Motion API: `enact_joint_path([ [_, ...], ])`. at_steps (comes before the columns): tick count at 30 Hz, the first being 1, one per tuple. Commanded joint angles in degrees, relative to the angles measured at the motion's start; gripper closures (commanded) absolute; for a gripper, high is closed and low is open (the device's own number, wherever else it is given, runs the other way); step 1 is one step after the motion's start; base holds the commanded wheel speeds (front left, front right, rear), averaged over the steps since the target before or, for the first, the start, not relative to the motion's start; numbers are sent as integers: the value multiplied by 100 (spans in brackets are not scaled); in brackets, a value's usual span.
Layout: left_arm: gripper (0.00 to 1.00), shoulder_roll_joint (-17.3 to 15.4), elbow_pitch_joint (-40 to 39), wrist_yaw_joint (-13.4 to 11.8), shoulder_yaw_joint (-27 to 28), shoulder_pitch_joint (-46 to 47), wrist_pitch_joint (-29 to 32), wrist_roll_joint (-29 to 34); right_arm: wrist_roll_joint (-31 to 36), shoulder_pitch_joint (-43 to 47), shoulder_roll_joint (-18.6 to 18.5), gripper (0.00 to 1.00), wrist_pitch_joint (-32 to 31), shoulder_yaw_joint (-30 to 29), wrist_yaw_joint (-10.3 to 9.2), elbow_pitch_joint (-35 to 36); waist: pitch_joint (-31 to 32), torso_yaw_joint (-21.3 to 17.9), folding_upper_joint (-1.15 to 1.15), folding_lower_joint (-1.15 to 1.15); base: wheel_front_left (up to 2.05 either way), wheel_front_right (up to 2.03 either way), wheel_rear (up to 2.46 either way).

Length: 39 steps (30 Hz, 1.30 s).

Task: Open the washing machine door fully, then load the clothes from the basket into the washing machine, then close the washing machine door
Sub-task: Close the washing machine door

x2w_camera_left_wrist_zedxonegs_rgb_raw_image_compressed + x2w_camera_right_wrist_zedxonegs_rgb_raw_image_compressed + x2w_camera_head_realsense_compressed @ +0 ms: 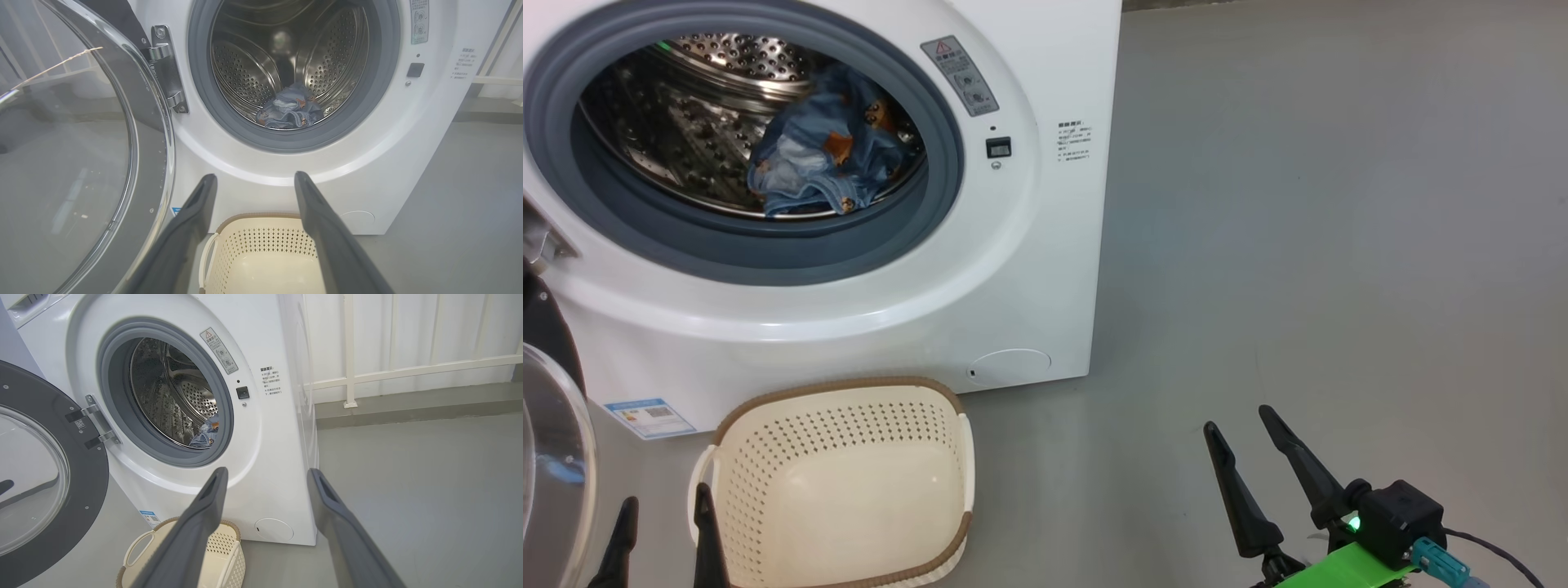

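Note:
The white washing machine (1045, 269) stands with its round door (551, 441) swung open to the left; the door's glass bowl (65, 163) bulges close beside my left gripper. Light blue printed clothes (829, 147) lie inside the steel drum (245, 69). On the floor in front sits the cream perforated basket (849, 482), with nothing in it. My left gripper (663, 518) hangs open beside the basket's left handle. Out on the floor to the right, my right gripper (1241, 433) is open and holds nothing.
Bare grey floor (1339, 245) stretches to the right of the machine. A white railing (408, 369) and wall stand behind it. The door hinge (165, 69) is at the machine's left side, and a round lower cap (1010, 366) sits at its bottom right.

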<state>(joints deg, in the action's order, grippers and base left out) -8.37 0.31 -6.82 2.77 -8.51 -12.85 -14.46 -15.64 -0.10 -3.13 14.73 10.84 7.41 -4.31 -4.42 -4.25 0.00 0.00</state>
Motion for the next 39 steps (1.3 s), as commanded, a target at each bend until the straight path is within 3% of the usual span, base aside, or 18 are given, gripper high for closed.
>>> enact_joint_path([
  [1, 0, -139, -100, -32, 187, 97, -11, -12, 93, -197, 25, 0, 27, 141, 8, 132, 3, 7, 0, 0, 0, 0, 0],
  [39, 0, -188, 55, -95, 9, 131, -75, -88, 145, -160, 25, 0, 27, 135, 8, 114, 9, 207, 0, 0, 0, 0, 0],
])
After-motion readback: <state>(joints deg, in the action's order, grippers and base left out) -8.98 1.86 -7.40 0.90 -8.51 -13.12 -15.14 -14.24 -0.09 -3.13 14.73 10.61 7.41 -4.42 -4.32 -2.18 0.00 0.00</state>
